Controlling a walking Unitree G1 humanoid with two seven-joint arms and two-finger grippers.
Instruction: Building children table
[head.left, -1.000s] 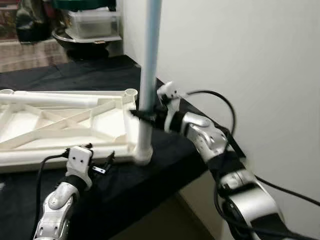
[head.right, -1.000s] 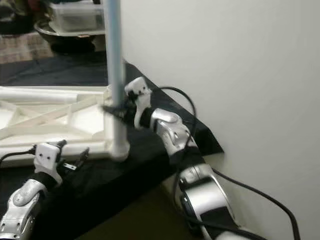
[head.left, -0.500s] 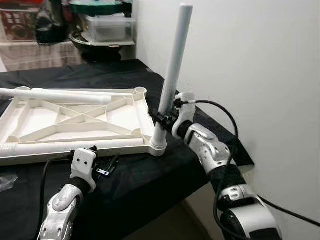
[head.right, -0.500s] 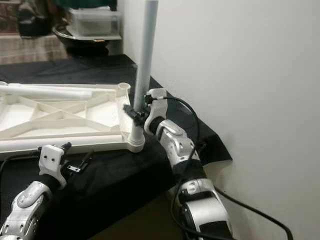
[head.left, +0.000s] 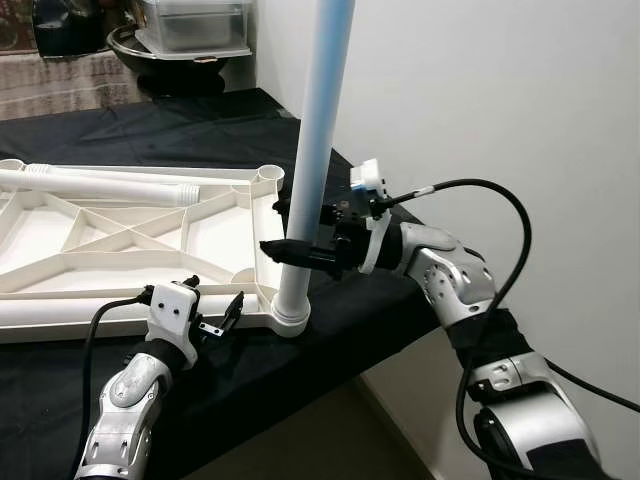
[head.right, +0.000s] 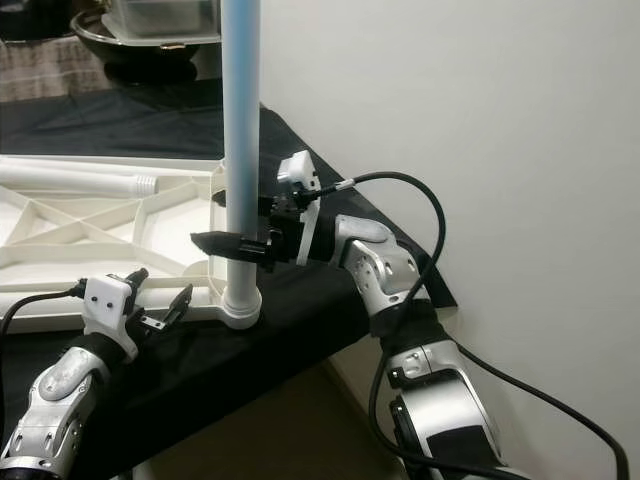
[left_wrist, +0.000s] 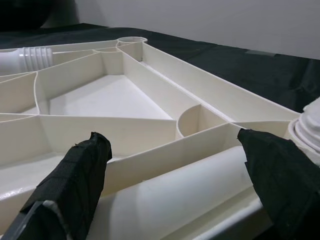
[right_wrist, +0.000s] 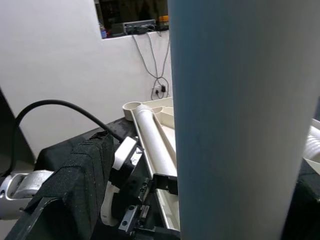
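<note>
Here, right end effector (head.left: 300, 238) spread around upright leg (head.left: 312, 160) at tabletop (head.left: 120, 240) corner.

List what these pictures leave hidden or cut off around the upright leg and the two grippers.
- Upright table leg: its top runs off the upper edge in both eye views.
- Leg's seating in the corner socket: depth inside the collar is hidden.
- Right gripper: in the right wrist view the leg covers the far finger, so contact is unclear.
- Tabletop frame: its left part is cut off by the picture edge.
- Left gripper: open; whether it touches the frame cannot be told.
</note>
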